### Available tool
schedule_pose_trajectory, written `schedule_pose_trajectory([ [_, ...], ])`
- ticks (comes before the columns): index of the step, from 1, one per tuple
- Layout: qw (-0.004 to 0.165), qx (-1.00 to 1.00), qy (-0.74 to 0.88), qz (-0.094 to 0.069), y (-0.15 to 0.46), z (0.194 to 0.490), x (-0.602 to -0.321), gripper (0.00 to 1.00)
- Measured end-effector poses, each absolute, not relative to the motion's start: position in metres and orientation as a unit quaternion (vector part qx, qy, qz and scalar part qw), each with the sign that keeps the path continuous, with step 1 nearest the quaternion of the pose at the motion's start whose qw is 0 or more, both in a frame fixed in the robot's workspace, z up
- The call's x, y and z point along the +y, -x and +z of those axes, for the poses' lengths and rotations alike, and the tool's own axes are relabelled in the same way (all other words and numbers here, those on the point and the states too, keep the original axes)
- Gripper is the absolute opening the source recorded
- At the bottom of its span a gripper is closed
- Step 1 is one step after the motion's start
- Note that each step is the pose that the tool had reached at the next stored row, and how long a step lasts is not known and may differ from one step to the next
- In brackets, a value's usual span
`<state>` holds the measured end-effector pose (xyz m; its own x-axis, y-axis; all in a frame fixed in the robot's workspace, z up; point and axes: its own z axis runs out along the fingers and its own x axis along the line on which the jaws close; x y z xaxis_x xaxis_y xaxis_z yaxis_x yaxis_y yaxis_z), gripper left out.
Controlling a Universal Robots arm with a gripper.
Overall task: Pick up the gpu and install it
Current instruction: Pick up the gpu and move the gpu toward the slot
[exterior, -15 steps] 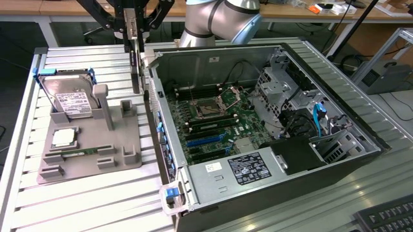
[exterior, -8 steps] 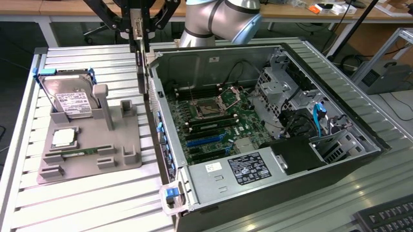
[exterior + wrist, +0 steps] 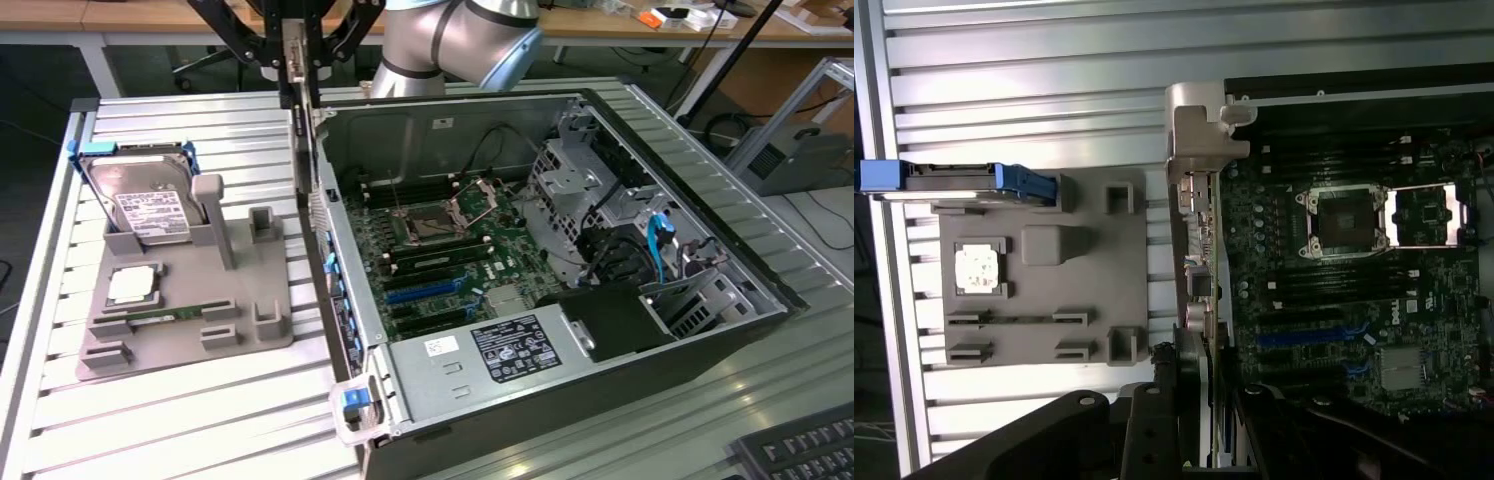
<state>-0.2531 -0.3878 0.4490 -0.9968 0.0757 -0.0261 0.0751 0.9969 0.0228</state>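
The gpu (image 3: 315, 150) hangs edge-on as a thin dark card, its silvery bracket (image 3: 1192, 120) at the far end from my wrist. My gripper (image 3: 302, 78) is shut on it from above, a black finger (image 3: 1152, 410) pressing on either side of the card (image 3: 1201, 260). The card hovers over the side wall of the open computer case (image 3: 427, 125) nearest the grey fixture, beside the motherboard (image 3: 441, 250). Blue expansion slots (image 3: 1304, 335) lie on the board just inside that wall.
A grey fixture (image 3: 254, 300) on the slatted table holds an upright hard drive (image 3: 147, 205), a CPU (image 3: 134, 285) and a green memory stick (image 3: 167, 317). Drive cages and cables (image 3: 627, 230) fill the case's far side. A keyboard (image 3: 801, 455) sits at the front right.
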Motion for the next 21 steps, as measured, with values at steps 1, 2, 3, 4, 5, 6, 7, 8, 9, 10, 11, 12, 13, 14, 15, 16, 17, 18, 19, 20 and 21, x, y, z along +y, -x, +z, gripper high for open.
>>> schedule_pose_trajectory([
  [1, 0.013, 0.999, -0.038, 0.011, 0.252, 0.449, -0.388, 0.27],
  [2, 0.013, 0.999, -0.038, 0.011, 0.251, 0.449, -0.388, 0.27],
  [3, 0.013, 0.999, -0.038, 0.011, 0.250, 0.449, -0.388, 0.27],
  [4, 0.013, 0.999, -0.038, 0.010, 0.249, 0.449, -0.388, 0.27],
  [5, 0.013, 0.999, -0.038, 0.010, 0.247, 0.449, -0.388, 0.27],
  [6, 0.013, 0.999, -0.038, 0.010, 0.245, 0.449, -0.388, 0.27],
  [7, 0.013, 0.999, -0.038, 0.010, 0.243, 0.449, -0.388, 0.27],
  [8, 0.013, 0.999, -0.038, 0.010, 0.242, 0.449, -0.388, 0.27],
  [9, 0.014, 0.999, -0.038, 0.010, 0.240, 0.449, -0.389, 0.27],
  [10, 0.014, 0.999, -0.038, 0.009, 0.239, 0.449, -0.389, 0.27],
  [11, 0.014, 0.999, -0.038, 0.009, 0.238, 0.449, -0.389, 0.27],
  [12, 0.014, 0.999, -0.038, 0.009, 0.237, 0.449, -0.389, 0.27],
  [13, 0.014, 0.999, -0.038, 0.009, 0.235, 0.449, -0.389, 0.27],
  [14, 0.014, 0.999, -0.038, 0.009, 0.234, 0.449, -0.389, 0.27],
  [15, 0.014, 0.999, -0.038, 0.009, 0.233, 0.449, -0.389, 0.27],
  [16, 0.014, 0.999, -0.038, 0.008, 0.231, 0.449, -0.389, 0.27],
  [17, 0.014, 0.999, -0.038, 0.008, 0.230, 0.449, -0.389, 0.27],
  [18, 0.014, 0.999, -0.038, 0.008, 0.229, 0.449, -0.389, 0.27],
  [19, 0.014, 0.999, -0.038, 0.008, 0.228, 0.449, -0.389, 0.27],
  [20, 0.014, 0.999, -0.038, 0.008, 0.227, 0.449, -0.389, 0.27],
  [21, 0.014, 0.999, -0.038, 0.008, 0.226, 0.449, -0.389, 0.27],
])
